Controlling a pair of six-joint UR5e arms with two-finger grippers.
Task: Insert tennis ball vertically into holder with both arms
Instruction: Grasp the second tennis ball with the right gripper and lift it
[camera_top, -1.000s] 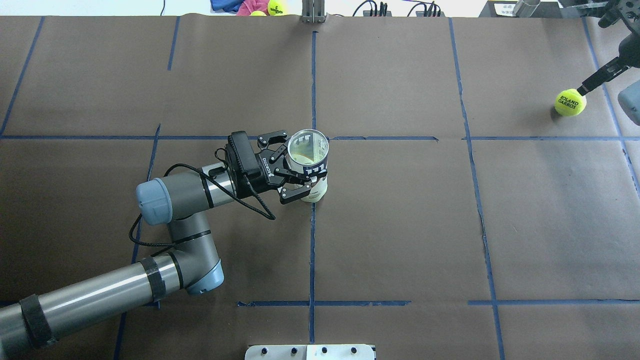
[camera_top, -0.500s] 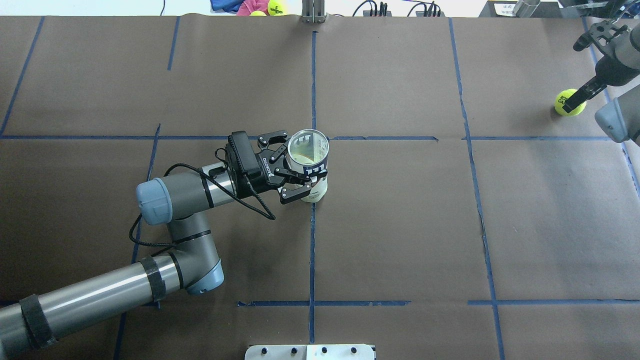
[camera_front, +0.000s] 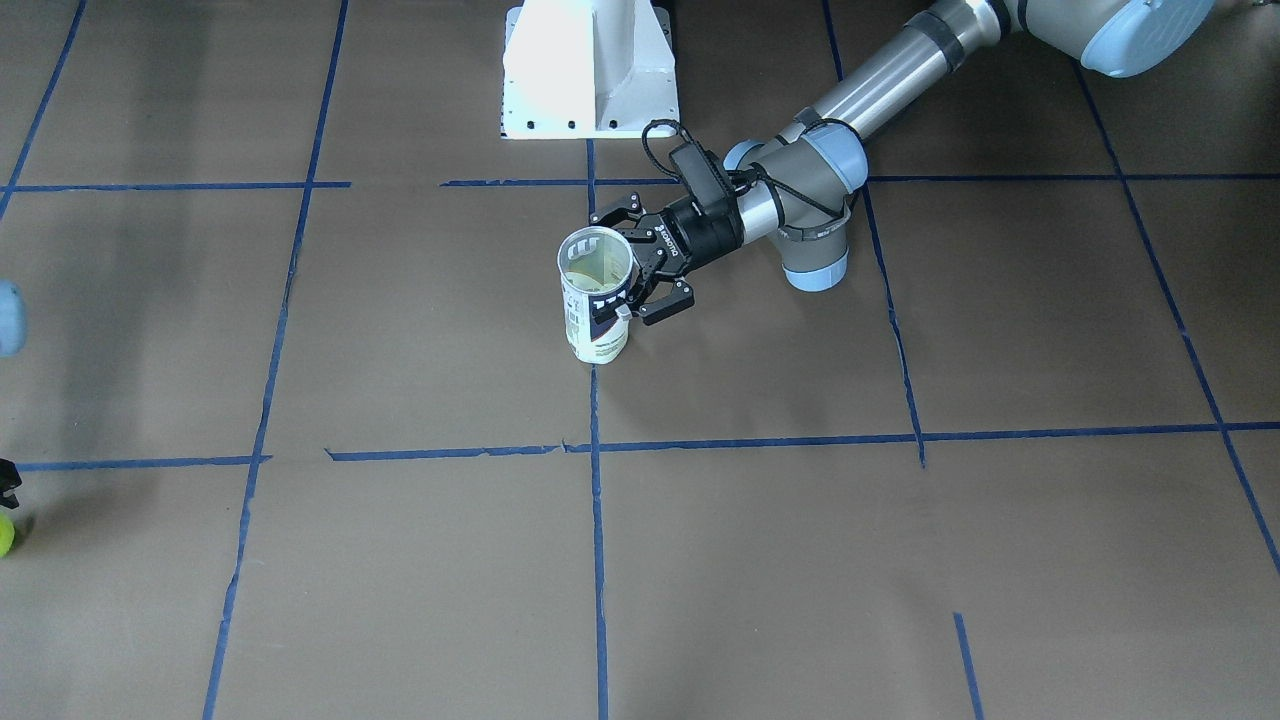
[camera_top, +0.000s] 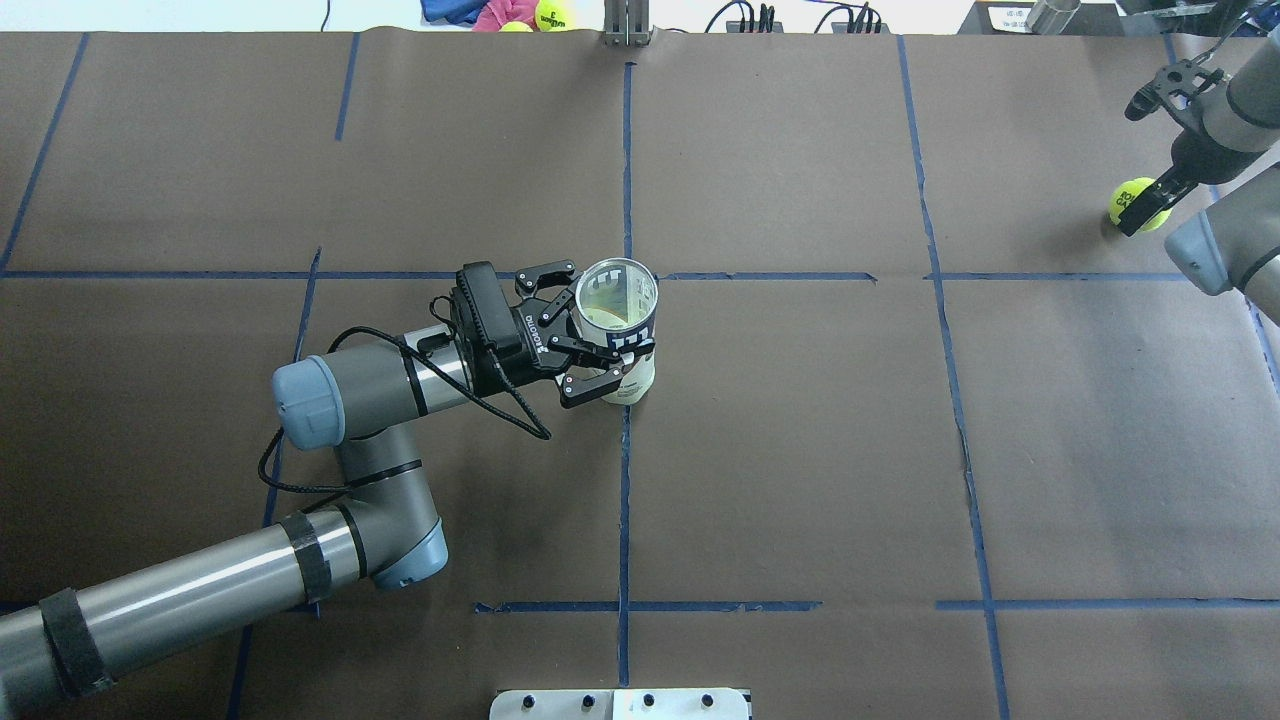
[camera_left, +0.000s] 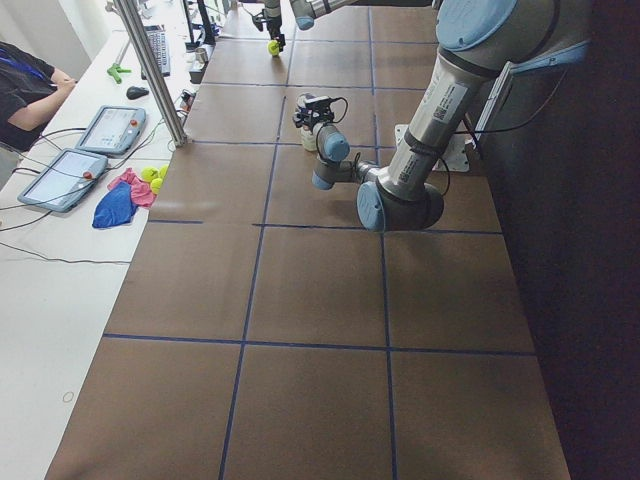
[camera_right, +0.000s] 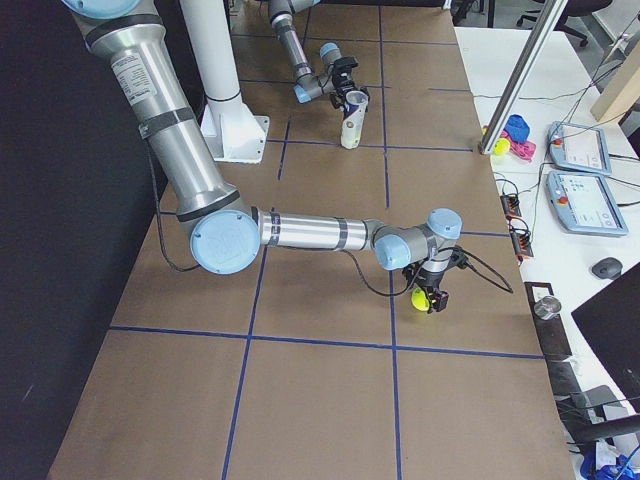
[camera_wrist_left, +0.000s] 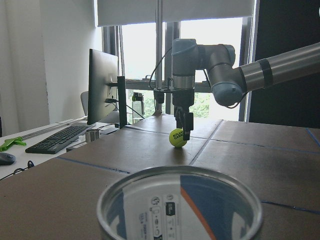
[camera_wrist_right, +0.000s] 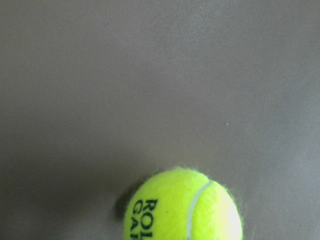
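- Black left end effector (camera_top: 597, 324): fingers spread wide, one on each side of the holder (camera_front: 592, 330), grasping it partway up the wall. It comes in side-on w/ the wrist approx level.
- Holder stands upright w/ its open mouth up and its base on the bench (camera_top: 800, 450). It is about halfway btwn the bench's L and R ends, well away from every edge. The base sits on the centre blue tape line (camera_top: 625, 500), and the navy/white label shows on the clear wall.
- Left arm (camera_top: 350, 400) reaches in from the robot-side L corner, elbow bent, w/ a black cable looped at the wrist.
- Right end effector (camera_wrist_left: 185, 131) points straight down at the tennis ball (camera_wrist_left: 175, 138), one finger lying across the ball's side. Cannot tell if it is clenched on the ball or released; no fingers show in its own wrist view.
- Tennis ball is yellow-green w/ black lettering and appears to rest on the bench. It is near the R end, toward the far R corner, well apart from the holder.
- Right arm (camera_top: 1225, 235) stretches out along the bench's R end to get there.
- White pedestal (camera_front: 590, 70) stands at the robot-side edge, approx in line w/ the holder.
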